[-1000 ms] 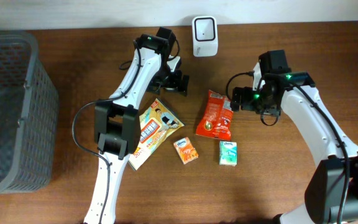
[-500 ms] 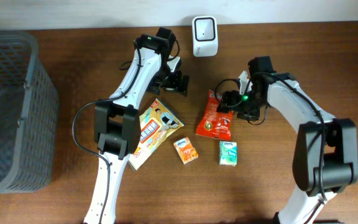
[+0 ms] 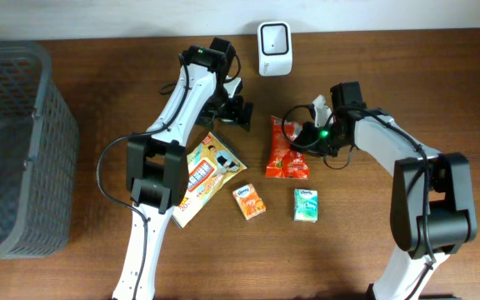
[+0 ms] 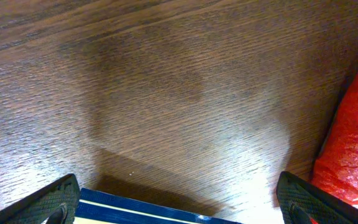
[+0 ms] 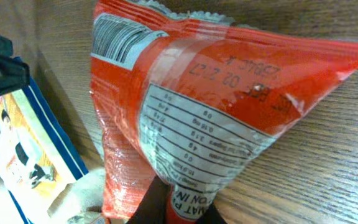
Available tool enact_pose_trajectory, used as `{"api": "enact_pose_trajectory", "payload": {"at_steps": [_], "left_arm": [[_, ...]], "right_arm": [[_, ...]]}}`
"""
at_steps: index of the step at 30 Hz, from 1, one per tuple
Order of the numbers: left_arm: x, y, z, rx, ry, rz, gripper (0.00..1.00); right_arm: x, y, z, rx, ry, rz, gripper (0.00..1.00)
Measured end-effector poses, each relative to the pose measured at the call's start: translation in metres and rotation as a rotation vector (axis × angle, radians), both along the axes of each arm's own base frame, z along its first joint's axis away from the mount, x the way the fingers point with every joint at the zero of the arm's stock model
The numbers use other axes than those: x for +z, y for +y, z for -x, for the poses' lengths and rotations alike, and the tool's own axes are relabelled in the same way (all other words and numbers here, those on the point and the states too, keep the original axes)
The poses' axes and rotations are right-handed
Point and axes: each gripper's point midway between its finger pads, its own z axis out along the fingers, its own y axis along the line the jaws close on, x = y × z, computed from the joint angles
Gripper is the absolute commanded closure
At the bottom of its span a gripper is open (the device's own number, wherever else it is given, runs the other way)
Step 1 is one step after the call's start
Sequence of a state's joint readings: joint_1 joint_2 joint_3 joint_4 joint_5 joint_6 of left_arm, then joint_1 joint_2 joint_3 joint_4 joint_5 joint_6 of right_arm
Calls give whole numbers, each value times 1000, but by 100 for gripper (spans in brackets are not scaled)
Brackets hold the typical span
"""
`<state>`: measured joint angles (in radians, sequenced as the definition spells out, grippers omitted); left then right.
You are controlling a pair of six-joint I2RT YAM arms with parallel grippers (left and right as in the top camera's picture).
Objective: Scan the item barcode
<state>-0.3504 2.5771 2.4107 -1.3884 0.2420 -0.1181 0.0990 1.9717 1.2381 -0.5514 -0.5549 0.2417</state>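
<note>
The item is a red snack bag lying mid-table, its right edge pinched by my right gripper, which is shut on it. In the right wrist view the red snack bag fills the frame back side up, with its barcode at the top left and my right gripper clamping its lower edge. The white scanner stands at the table's far edge. My left gripper hovers open left of the bag; my left gripper holds nothing, and its fingers straddle bare wood.
A yellow, blue-edged package lies left of the bag, and its blue edge shows under the left gripper. An orange tissue pack and a green pack lie nearer the front. A grey basket fills the left side.
My right gripper moved left to the red bag and shut on its right edge. The bag turned slightly in place. The left arm has not moved.
</note>
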Motion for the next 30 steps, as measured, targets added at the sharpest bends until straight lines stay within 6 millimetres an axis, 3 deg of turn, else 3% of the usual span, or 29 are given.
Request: {"api": "enact_pose_trajectory", "payload": {"at_steps": [3,4,5,6,7,10,12,14,15,16,18,20,21,23,24,27,30], "left_arm": [[0,0,1,0,3,-1,1],[0,0,1,0,3,-1,1],[0,0,0,0,0,0,1],[0,-1,-1,0,-6,2,1],[0,-1,-3,0,-14,5,1],[0,-2,-4,0,-18,6,1],[0,-2,-4,0,-19,7,1],[0,-2,-5,0,-20,7,1],[0,-2,-2,0,-9,8,1],[4,-13,4,-58,7,79,1],[18,-45,15,-178,24,285,1],[35,-93,33,-295,20,470,1],[39,-111,42,-338,20,501,1],[38,-142,56,-397,-2,497,1],[34,-154,66,-411,0,460,1],[26,-150,69,-393,5,379,1],[19,-134,57,-362,-16,309,1]], "right_arm": [[11,-29,13,15,102,203,96],[29,-58,9,-3,120,388,95],[37,-71,7,-13,114,468,84],[50,-86,9,-15,127,580,84],[61,-94,4,-3,95,680,86],[69,-102,9,34,72,924,92],[57,-103,12,62,103,1004,92],[51,-103,18,24,144,1008,79],[56,-100,16,-11,154,959,37],[67,-102,5,-69,151,857,14],[86,-123,-14,-144,151,563,13],[85,-164,-7,-221,201,436,19],[74,-171,-3,-222,205,401,23],[49,-163,-1,-201,190,353,33],[26,-155,7,-182,211,322,44],[-11,-136,12,-166,169,245,46],[-13,-93,18,-85,161,127,47]]}}
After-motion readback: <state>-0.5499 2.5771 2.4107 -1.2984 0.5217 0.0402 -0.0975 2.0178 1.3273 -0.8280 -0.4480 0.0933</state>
